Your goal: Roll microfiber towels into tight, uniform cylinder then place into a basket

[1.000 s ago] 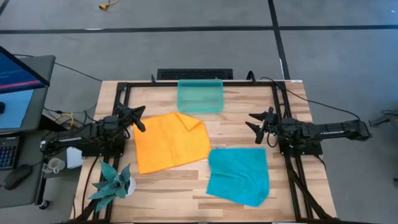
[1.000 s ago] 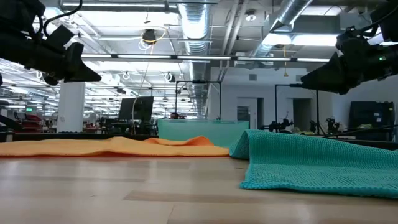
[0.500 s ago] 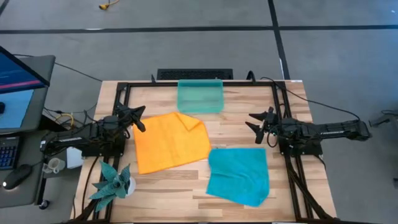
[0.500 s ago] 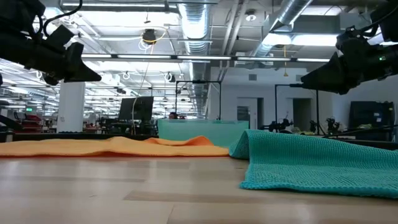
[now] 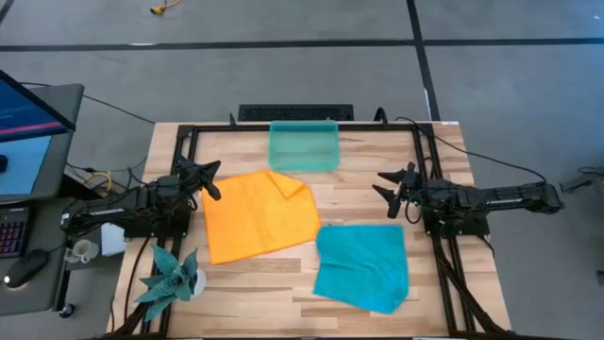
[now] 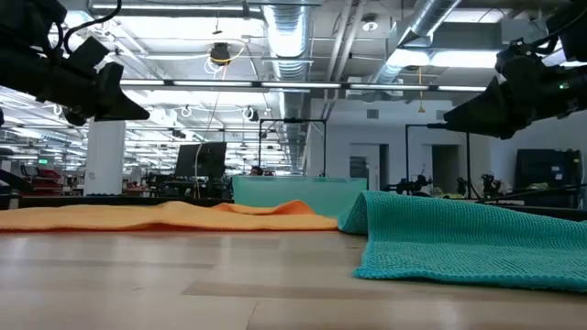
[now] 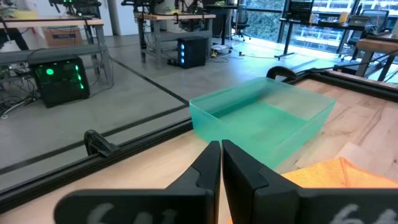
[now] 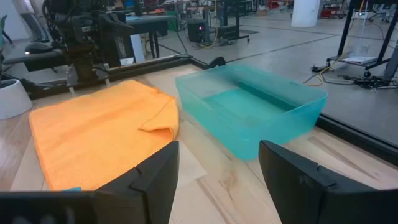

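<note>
An orange towel (image 5: 260, 214) lies flat on the table left of centre, its far right corner (image 5: 291, 183) folded over. A teal-blue towel (image 5: 362, 266) lies spread at the near right, slightly rumpled. The sea-green basket (image 5: 303, 144) stands at the table's far edge, with nothing in it. My left gripper (image 5: 213, 179) hovers shut at the orange towel's left edge, touching nothing. My right gripper (image 5: 384, 184) hovers open at the right, above bare wood beyond the blue towel's far edge. Both are held clear of the table.
A black metal frame (image 5: 189, 142) runs around the work area. A spiky teal plant (image 5: 172, 274) stands at the near left corner. Bare wood (image 5: 349, 194) shows between the two towels and the basket. A monitor (image 5: 28, 113) stands off the table's left side.
</note>
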